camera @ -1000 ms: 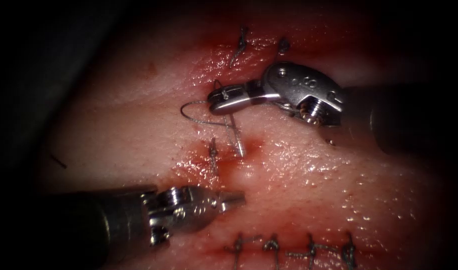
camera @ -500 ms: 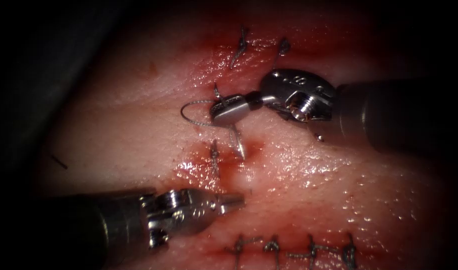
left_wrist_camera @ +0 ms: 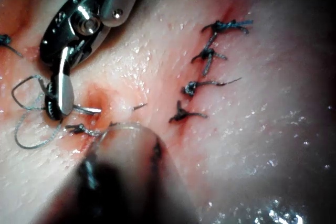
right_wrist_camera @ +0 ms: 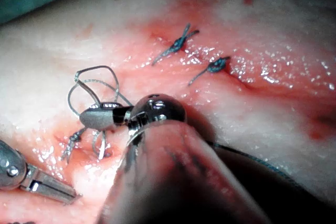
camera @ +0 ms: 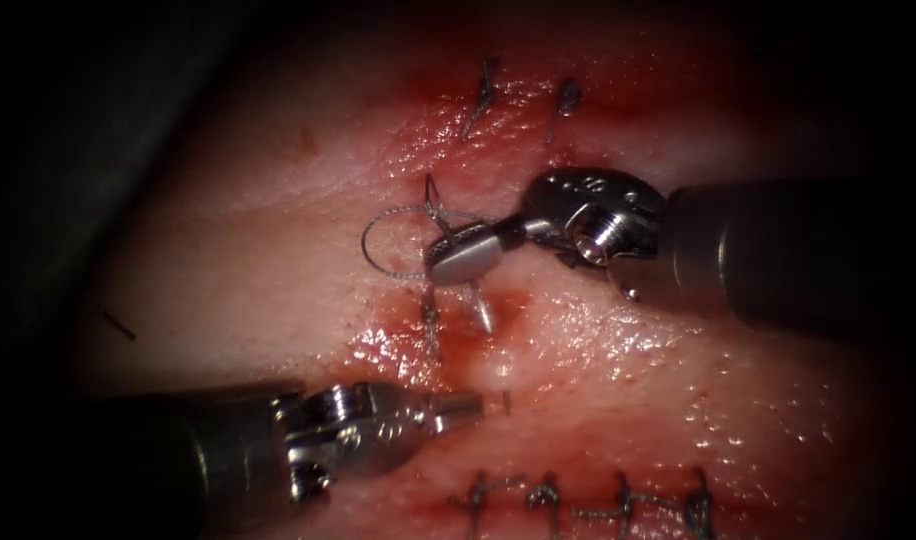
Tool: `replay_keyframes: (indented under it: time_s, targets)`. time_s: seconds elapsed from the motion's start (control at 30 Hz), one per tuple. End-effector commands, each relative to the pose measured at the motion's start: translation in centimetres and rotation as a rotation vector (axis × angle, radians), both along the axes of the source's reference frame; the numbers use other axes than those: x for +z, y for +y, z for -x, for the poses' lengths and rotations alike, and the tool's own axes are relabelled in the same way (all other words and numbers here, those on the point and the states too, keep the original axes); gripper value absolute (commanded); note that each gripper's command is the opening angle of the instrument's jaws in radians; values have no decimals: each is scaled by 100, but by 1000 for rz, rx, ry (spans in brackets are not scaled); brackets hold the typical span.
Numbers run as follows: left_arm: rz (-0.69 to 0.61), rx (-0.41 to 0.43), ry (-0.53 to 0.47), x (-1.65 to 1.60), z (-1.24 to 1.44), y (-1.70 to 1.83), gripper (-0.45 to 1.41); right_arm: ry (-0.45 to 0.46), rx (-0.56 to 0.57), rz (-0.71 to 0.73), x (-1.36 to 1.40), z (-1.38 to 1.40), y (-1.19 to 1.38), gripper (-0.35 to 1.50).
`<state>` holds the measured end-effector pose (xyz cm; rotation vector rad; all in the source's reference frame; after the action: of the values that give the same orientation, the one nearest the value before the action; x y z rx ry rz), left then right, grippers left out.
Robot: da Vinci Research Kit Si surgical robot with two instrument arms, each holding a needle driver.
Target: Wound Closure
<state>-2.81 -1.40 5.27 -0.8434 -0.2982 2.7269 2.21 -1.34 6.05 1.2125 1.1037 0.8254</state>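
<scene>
- Needle (camera: 481,307) stood in the tissue (camera: 618,370) just below the right tool (camera: 460,252), its bright visible part slanting down into a red-stained dimple at the cut; a short dark tip (camera: 505,402) showed lower down, just beside the left tool's fingers.
- Right tool's fingers were closed on the needle's upper end; where exactly along the curve could not be told.
- Thread (camera: 388,240) looped in an oval left of the right tool, lying on the tissue.
- Left tool (camera: 458,406) lay low, near the dark tip, fingers closed and holding nothing.
- Red fluid (camera: 408,335) pooled around the entry point.
- Finished stitches (camera: 578,495) sat in a row below; two knotted ends (camera: 523,95) above.
</scene>
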Motion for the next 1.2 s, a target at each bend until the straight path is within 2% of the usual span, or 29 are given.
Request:
replay_keyframes:
  time_s: [0.03, 0.13, 0.23, 0.27, 0.33, 0.4, 0.43, 0.47, 0.67, 0.7, 0.77, 0.87, 1.0, 1.2]
  targets:
    - [0, 1, -1, 5, 6, -2, 14, -4, 2, -24, 6, 0, -11, -35]
    - [-2, 1, -2, 4, 5, -1, 14, -9, 9, -66, 4, 13, -21, -35]
    - [-4, -1, -1, 2, 7, 1, 14, 13, 45, -91, 2, 16, -19, -35]
    - [-5, -3, -1, 1, 9, 1, 14, 40, 68, -103, 0, 16, -16, -18]
    - [5, 0, -5, -2, 10, 1, 14, 54, 97, -115, -2, 17, -12, 39]
    - [22, 12, -11, -5, 12, 1, 14, 54, 118, -123, -4, 17, -6, 81]
    - [41, 20, -18, -9, 12, 3, 14, 60, 160, -127, -8, 19, 2, 120]
    - [69, 35, -31, -12, 12, 6, 14, 83, 214, -109, -11, 23, 13, 131]
    - [183, 178, -53, -19, 17, 6, 20, 78, 298, 8, -22, 50, 59, 133]
    - [224, 201, -65, -22, 22, 10, 20, 60, 323, 26, -23, 59, 75, 136]
    - [286, 207, -87, -26, 27, 16, 20, 46, 341, 48, -24, 73, 94, 135]
    - [331, 185, -120, -31, 34, 22, 27, 28, 363, 74, -23, 89, 109, 131]
    - [349, 166, -136, -36, 34, 27, 29, 26, 373, 83, -18, 99, 109, 128]
    - [363, 144, -147, -39, 34, 32, 29, 28, 370, 109, 2, 98, 89, 125]
